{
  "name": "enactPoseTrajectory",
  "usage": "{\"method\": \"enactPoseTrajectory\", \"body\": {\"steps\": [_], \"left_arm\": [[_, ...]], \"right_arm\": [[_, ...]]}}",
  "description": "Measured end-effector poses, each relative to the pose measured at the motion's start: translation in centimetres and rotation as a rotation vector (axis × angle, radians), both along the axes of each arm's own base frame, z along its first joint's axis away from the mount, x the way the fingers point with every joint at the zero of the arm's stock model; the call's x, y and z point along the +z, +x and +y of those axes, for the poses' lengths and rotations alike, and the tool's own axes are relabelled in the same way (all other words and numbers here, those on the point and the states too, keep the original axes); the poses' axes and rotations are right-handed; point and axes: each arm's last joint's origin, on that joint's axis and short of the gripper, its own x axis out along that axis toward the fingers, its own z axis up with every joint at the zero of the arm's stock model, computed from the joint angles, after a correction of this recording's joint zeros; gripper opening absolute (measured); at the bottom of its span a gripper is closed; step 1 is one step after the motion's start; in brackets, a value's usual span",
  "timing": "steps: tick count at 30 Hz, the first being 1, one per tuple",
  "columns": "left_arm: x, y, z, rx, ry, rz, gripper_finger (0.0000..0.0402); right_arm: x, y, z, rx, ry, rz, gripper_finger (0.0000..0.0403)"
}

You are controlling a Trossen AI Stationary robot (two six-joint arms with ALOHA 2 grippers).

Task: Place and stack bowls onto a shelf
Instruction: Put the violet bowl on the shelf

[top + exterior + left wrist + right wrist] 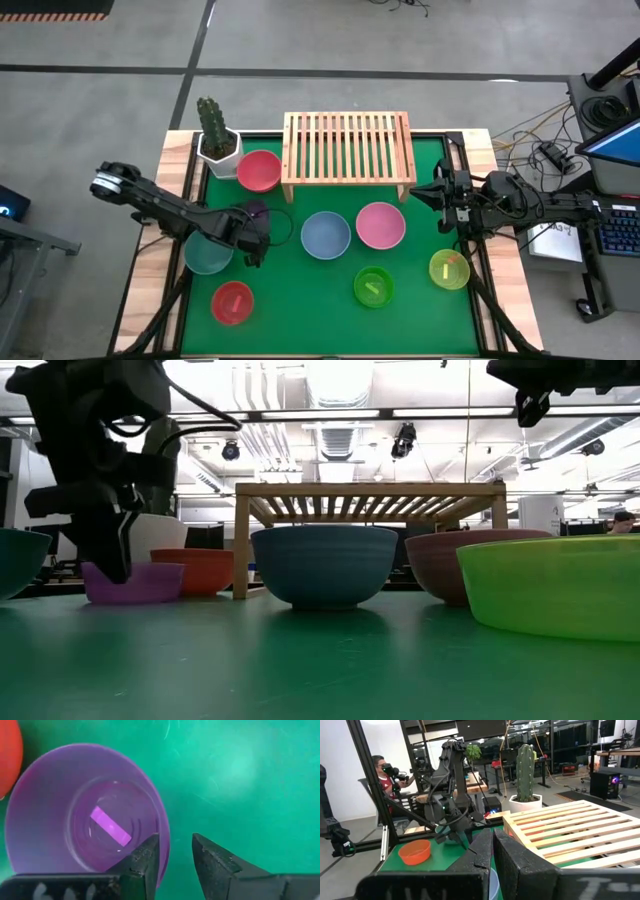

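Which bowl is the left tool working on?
The small purple bowl: the left tool straddles its rim, one finger inside, one outside. No tool is at any other bowl.

One camera looks straight down on the whole tabletop (330, 310); another sits at tabletop level, facing across to the shelf (370, 495). Each wrist camera peers closely past its own jaws, and the shelf (570, 837) also appears in the right wrist view.

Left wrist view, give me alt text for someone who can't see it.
The left tool, fingers slightly apart, straddles the rim of a small purple bowl standing on the green mat, one finger inside the rim and one outside. A red bowl's edge shows beside it.
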Motion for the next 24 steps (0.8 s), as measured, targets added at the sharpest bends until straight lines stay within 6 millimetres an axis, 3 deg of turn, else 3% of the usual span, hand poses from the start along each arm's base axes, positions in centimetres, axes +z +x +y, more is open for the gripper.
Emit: {"method": "enactPoseTrajectory", "body": {"steps": [8, 13, 18, 24], "left_arm": [[-0.4, 0.2, -0.1, 0.0, 0.008, 0.026, 0.001], [0.2, 0.6, -0.2, -0.015, 0.006, 0.015, 0.0002], [2.1, 1.3, -0.5, -0.05, 0.009, 0.039, 0.0], [6.2, 2.6, -1.4, -0.155, -0.024, 0.037, 0.0]], "right_arm": [[0.0, 0.0, 0.0, 0.0, -0.006, 0.0, 0.0009], [0.0, 0.0, 0.0, 0.0, -0.007, 0.001, 0.0009], [0.0, 0.0, 0.0, 0.0, -0.008, 0.002, 0.0009], [-0.1, 0.0, 0.0, 0.0, -0.007, 0.009, 0.0009]]}}
